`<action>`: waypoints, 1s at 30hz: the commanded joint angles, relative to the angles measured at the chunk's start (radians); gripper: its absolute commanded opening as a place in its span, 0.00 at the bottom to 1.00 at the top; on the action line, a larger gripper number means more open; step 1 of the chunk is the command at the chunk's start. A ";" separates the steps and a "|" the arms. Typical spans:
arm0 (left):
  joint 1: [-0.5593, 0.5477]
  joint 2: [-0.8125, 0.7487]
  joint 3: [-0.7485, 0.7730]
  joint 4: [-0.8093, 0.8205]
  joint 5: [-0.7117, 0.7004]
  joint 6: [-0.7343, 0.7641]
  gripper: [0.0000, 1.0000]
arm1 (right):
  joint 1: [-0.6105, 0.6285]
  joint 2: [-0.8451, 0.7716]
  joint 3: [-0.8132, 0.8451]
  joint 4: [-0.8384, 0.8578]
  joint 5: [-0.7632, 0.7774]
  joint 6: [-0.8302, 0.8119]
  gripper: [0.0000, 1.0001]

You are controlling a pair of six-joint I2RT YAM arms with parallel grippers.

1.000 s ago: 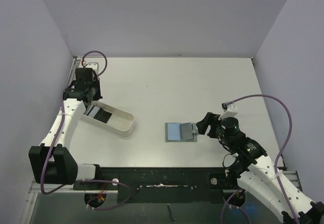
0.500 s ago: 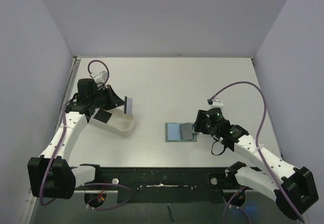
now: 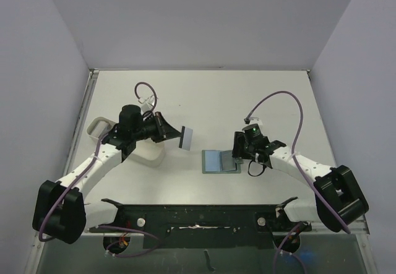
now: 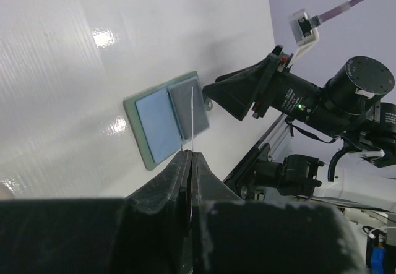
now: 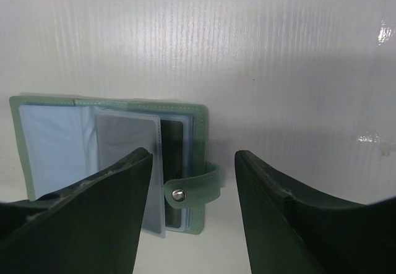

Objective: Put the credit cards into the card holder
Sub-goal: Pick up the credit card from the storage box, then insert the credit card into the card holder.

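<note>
While the left tool (image 3: 176,134) is clenched on one credit card (image 3: 187,138), holding it off the surface (image 3: 247,101) between the white tray (image 3: 150,154) and the card holder (image 3: 216,161) (lying open, blue-grey inside up), the right tool (image 5: 193,156) hangs released, jaws apart, right over the holder's snap tab (image 5: 192,190) end.

Card holder (image 5: 55,144) lies open on white table (image 5: 278,51), clear sleeves up. Snap tab (image 5: 189,190) sits btwn R gripper's (image 5: 193,162) spread fingers.
</note>
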 commanded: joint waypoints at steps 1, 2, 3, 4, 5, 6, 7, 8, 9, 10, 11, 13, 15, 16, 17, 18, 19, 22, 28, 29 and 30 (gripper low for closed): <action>-0.035 0.025 -0.021 0.170 -0.006 -0.080 0.00 | -0.012 0.034 0.029 0.075 -0.041 -0.028 0.54; -0.044 0.030 -0.022 0.173 -0.014 -0.080 0.00 | -0.012 0.039 0.023 0.084 -0.054 -0.029 0.52; -0.057 0.033 -0.021 0.175 -0.024 -0.080 0.00 | -0.011 0.043 0.015 0.090 -0.063 -0.027 0.50; -0.069 0.038 -0.022 0.175 -0.037 -0.081 0.00 | -0.010 0.043 0.009 0.097 -0.074 -0.019 0.49; -0.083 0.042 -0.022 0.178 -0.050 -0.080 0.00 | -0.007 0.042 0.002 0.103 -0.087 -0.013 0.47; -0.099 0.047 -0.023 0.181 -0.061 -0.080 0.00 | -0.002 0.040 -0.004 0.109 -0.096 -0.004 0.45; -0.112 0.055 -0.025 0.185 -0.070 -0.080 0.00 | 0.006 0.034 -0.012 0.113 -0.096 0.005 0.43; -0.124 0.066 -0.027 0.187 -0.076 -0.080 0.00 | 0.014 0.027 -0.021 0.118 -0.095 0.015 0.41; -0.135 0.078 -0.029 0.191 -0.080 -0.083 0.00 | 0.021 0.021 -0.031 0.125 -0.095 0.026 0.40; -0.141 0.092 -0.031 0.198 -0.083 -0.089 0.00 | 0.029 0.013 -0.044 0.133 -0.096 0.038 0.39; -0.150 0.103 -0.035 0.218 -0.087 -0.096 0.00 | 0.037 0.007 -0.056 0.140 -0.099 0.051 0.38; -0.168 0.124 -0.048 0.265 -0.096 -0.117 0.00 | 0.057 -0.003 -0.080 0.153 -0.101 0.075 0.37; -0.190 0.147 -0.054 0.295 -0.111 -0.134 0.00 | 0.080 -0.009 -0.094 0.152 -0.095 0.094 0.36; -0.202 0.161 -0.053 0.303 -0.117 -0.140 0.00 | 0.089 -0.013 -0.097 0.149 -0.088 0.103 0.35; -0.215 0.173 -0.050 0.311 -0.121 -0.144 0.00 | 0.099 -0.016 -0.100 0.146 -0.081 0.109 0.35; -0.226 0.186 -0.044 0.316 -0.121 -0.147 0.00 | 0.108 -0.023 -0.102 0.142 -0.071 0.115 0.34; -0.239 0.200 -0.040 0.319 -0.141 -0.146 0.00 | 0.116 -0.029 -0.106 0.140 -0.064 0.119 0.33; -0.269 0.247 -0.027 0.329 -0.158 -0.146 0.00 | 0.124 -0.047 -0.112 0.129 -0.037 0.125 0.31; -0.278 0.362 0.006 0.363 -0.099 -0.125 0.00 | 0.126 -0.068 -0.120 0.120 -0.011 0.115 0.28; -0.281 0.378 0.015 0.357 -0.088 -0.115 0.00 | 0.126 -0.069 -0.122 0.122 -0.011 0.114 0.28; -0.282 0.391 0.025 0.349 -0.080 -0.103 0.00 | 0.126 -0.071 -0.123 0.123 -0.010 0.112 0.28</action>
